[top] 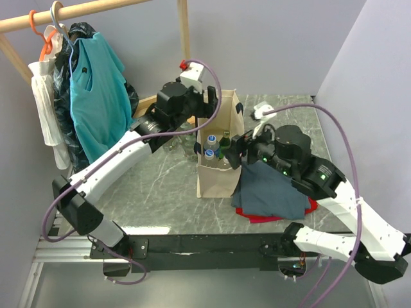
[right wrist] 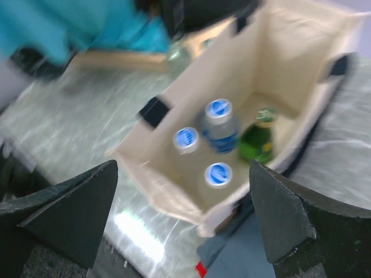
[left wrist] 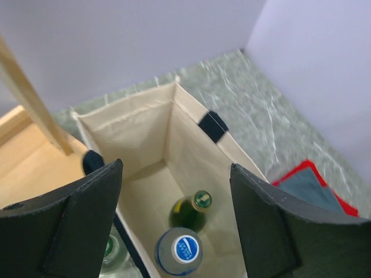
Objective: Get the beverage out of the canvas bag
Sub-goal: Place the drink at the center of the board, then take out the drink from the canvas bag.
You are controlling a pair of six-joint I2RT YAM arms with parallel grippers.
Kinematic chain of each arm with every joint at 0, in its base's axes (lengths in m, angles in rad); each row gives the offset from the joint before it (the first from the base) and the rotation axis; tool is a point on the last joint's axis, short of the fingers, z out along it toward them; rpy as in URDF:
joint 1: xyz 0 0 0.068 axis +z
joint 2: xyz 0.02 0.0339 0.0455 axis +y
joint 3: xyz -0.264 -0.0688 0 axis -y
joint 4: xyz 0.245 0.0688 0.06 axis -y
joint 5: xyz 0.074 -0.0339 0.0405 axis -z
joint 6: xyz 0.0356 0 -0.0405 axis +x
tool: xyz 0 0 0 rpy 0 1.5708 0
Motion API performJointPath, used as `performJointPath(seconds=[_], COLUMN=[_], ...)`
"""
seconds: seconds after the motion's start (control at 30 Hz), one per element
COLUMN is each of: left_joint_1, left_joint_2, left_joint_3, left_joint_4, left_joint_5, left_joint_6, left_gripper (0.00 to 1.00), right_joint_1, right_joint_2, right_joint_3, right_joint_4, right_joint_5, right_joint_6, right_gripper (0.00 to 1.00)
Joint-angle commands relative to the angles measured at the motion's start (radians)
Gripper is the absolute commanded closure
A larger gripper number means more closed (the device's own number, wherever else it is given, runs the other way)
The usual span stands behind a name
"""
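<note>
OVER THE OPEN BAG: We see the canvas bag standing upright and open-mouthed on the grey marbled surface, with the beverages inside it. From the right wrist view we count three clear blue-capped bottles clustered together and one green glass bottle beside them. All four stand upright in the near half of the bag, their caps below its rim. The left hand hovers over the bag's far end, its fingers spread wide, nothing between them and the bag's mouth below. The right hand hangs just beside the bag's right rim, its jaws likewise wide apart and gripping nothing. A folded grey-blue cloth lies at the foot of the bag's right wall, on top of a red cloth whose edges show beneath it. Just outside the bag's left wall, under the left arm, a clear bottle stands on the surface. Farther left of the bag, a teal garment hangs from a wooden rail.
</note>
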Motion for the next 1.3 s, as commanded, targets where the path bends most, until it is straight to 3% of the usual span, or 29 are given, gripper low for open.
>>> performJointPath(seconds=[0.0, 0.1, 0.43, 0.97, 1.27], left_joint_1=[-0.006, -0.006, -0.006, -0.006, -0.007], left_joint_2=[0.039, 0.054, 0.126, 0.264, 0.346], left_joint_3=[0.07, 0.075, 0.147, 0.303, 0.38], left_joint_4=[-0.044, -0.048, -0.113, -0.272, -0.364], left_joint_5=[0.122, 0.157, 0.22, 0.331, 0.363], left_joint_6=[0.026, 0.029, 0.043, 0.057, 0.066], left_gripper=[0.2, 0.15, 0.0, 0.04, 0.04], right_joint_1=[0.004, -0.001, -0.012, -0.073, -0.192], right_joint_2=[-0.017, 0.012, 0.023, 0.0, 0.003], right_joint_3=[0.015, 0.032, 0.017, -0.003, -0.011], right_joint_4=[0.032, -0.004, -0.001, -0.01, -0.029], right_joint_5=[0.323, 0.427, 0.451, 0.519, 0.427], right_joint_6=[0.073, 0.104, 0.14, 0.19, 0.226], right_gripper=[0.0, 0.0, 0.0, 0.0, 0.0])
